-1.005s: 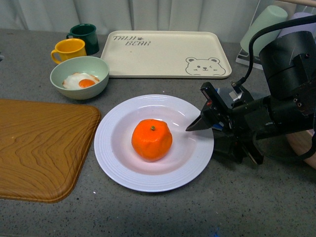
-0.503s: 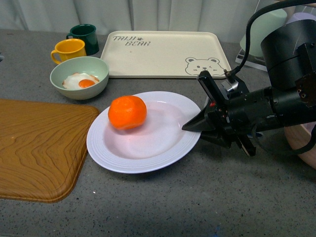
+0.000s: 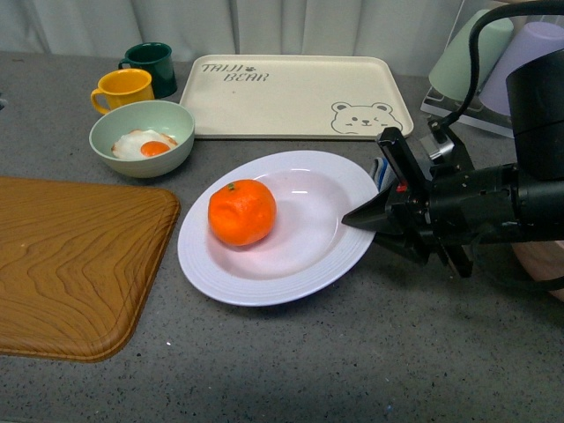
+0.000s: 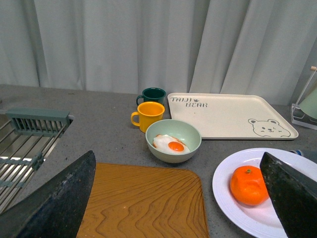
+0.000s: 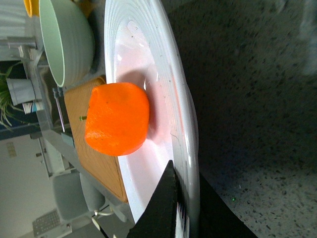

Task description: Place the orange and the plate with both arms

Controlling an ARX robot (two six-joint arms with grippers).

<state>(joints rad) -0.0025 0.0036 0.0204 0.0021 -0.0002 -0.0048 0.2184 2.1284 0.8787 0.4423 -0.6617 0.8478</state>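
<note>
The white plate (image 3: pixel 304 264) lies mid-table, its right side raised a little off the grey top. The orange (image 3: pixel 242 212) sits in its left half. My right gripper (image 3: pixel 357 220) is shut on the plate's right rim, one finger above and one below. The right wrist view shows the rim (image 5: pixel 148 59) clamped between the jaws of that gripper (image 5: pixel 181 198), with the orange (image 5: pixel 118 119) beyond. My left gripper (image 4: pixel 177 156) is open and empty, high over the wooden board, facing the bowl and mugs. It is out of the front view.
A wooden board (image 3: pixel 70 264) lies left of the plate. A pale green bowl with a fried egg (image 3: pixel 141 137), a yellow mug (image 3: pixel 123 88) and a green mug (image 3: pixel 154 62) stand behind it. A cream bear tray (image 3: pixel 295 97) lies at the back. Cups (image 3: pixel 467 53) stand back right.
My right gripper has lifted and tilted the plate, dragging it left and then back right and farther away. The orange rolled from the plate's middle to its left side.
</note>
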